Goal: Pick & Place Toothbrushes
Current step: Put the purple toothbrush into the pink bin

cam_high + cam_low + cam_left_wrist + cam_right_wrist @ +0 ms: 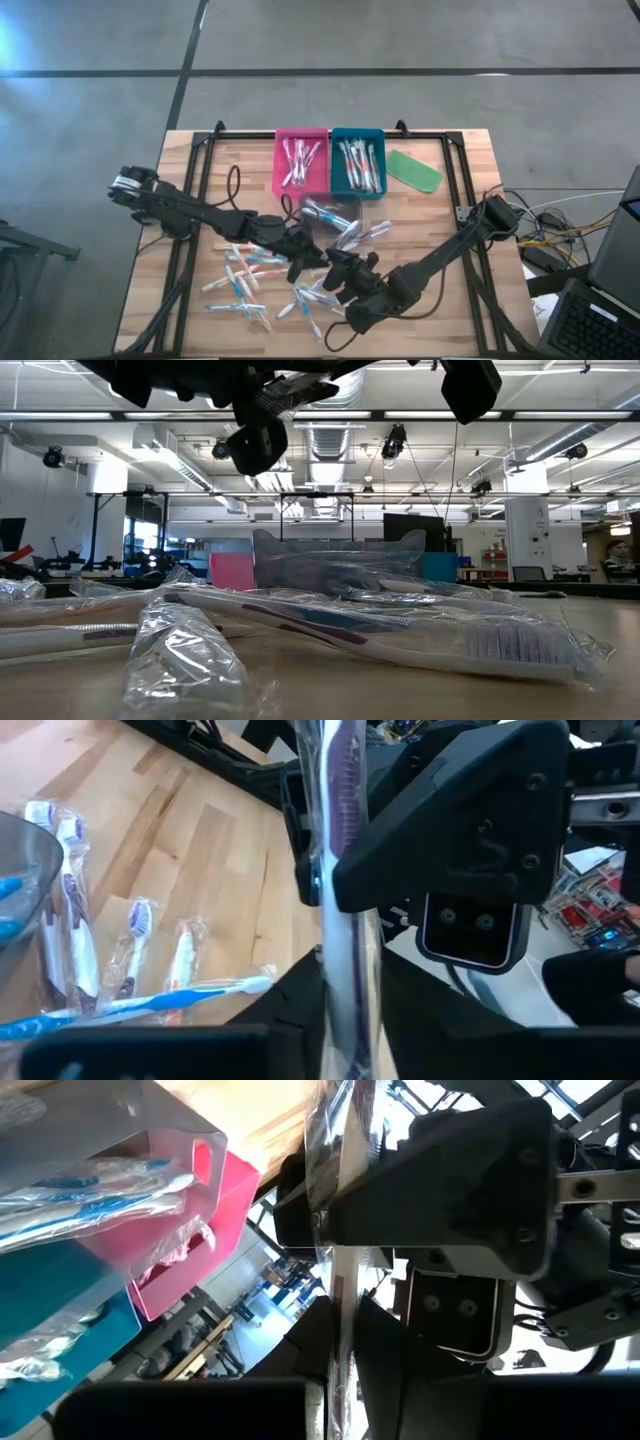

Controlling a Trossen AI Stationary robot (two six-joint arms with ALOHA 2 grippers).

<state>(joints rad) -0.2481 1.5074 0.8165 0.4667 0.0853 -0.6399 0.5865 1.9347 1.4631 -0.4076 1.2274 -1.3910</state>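
Clear crinkly plastic wraps the slim purple-bristled toothbrush [340, 890] that both grippers share above the middle of the wooden slatted table [470, 310]. In the left wrist view the left gripper [345, 1010] has its dark fingers pressed against the wrapped handle, pinching it. The right gripper [340, 1370] likewise has its fingers pinched together on the same wrapped brush, seen in its own wrist view. From above, the two grippers meet nose to nose just in front of a clear plastic box [333, 215] holding blue brushes.

Many more wrapped toothbrushes [240, 285] lie scattered on the near part of the table, and others already sit in the pink tray [279, 160] and the teal tray [336, 160] at the far edge, beside a flat green oblong piece [414, 170].

This looks like a hand-over between arms. My worry is the slippery wrapper: if one gripper lets go before the other grips the handle firmly, the brush could slide out and drop back into the pile. Pulling apart while both hold could tear the wrapper.
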